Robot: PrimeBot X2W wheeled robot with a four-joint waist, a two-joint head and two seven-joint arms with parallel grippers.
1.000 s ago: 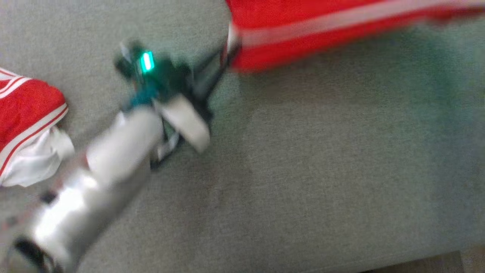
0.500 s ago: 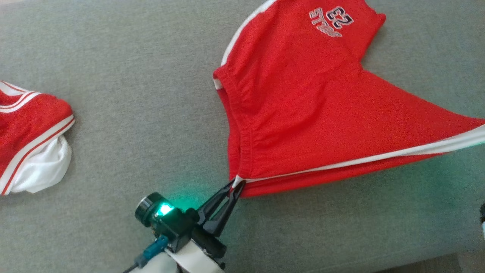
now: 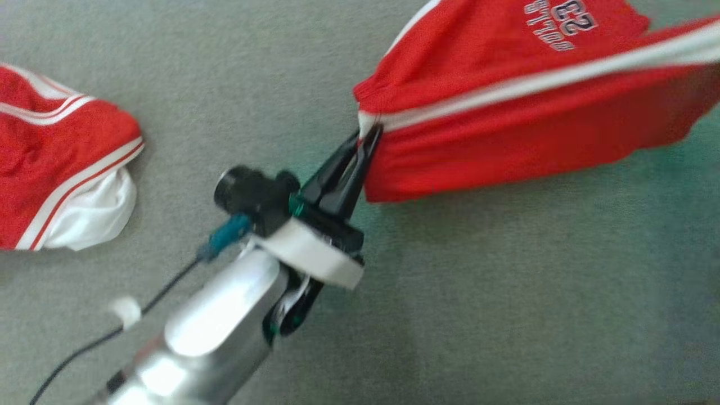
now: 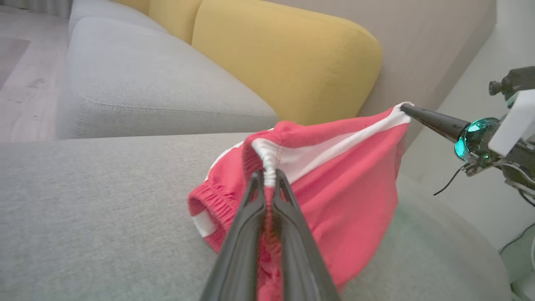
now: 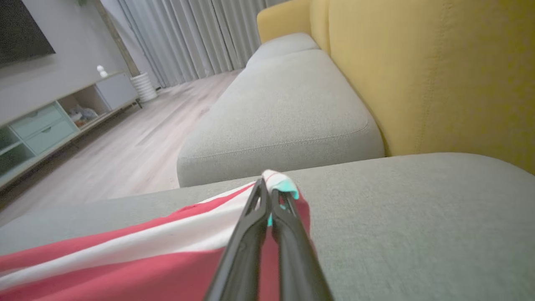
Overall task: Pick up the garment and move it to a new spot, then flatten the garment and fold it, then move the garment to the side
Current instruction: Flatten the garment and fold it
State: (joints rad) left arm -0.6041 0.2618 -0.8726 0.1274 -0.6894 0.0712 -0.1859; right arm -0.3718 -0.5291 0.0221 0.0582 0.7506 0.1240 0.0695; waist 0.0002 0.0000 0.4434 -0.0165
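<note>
The garment (image 3: 506,129) is a pair of red shorts with white side stripes and a printed number, stretched taut above the grey sofa seat (image 3: 506,292). My left gripper (image 3: 368,132) is shut on the waistband corner where the white stripe ends. In the left wrist view that gripper (image 4: 268,175) pinches the white waistband seam and the garment (image 4: 342,179) hangs beyond it. Across from it, my right gripper (image 4: 403,108) is shut on the far white corner. In the right wrist view, the right gripper (image 5: 267,186) clamps the striped edge of the garment (image 5: 125,259).
A second red and white garment (image 3: 56,169) lies crumpled at the left of the seat. Yellow back cushions (image 4: 292,54) line the sofa's rear. Another grey seat cushion (image 5: 284,113) adjoins this one. Wooden floor (image 5: 138,142) and a low cabinet (image 5: 42,125) lie beyond.
The head camera has shifted between frames. Both grippers keep their hold; the garment, partly spread on the seat half a second ago, is now pulled taut and raised between them.
</note>
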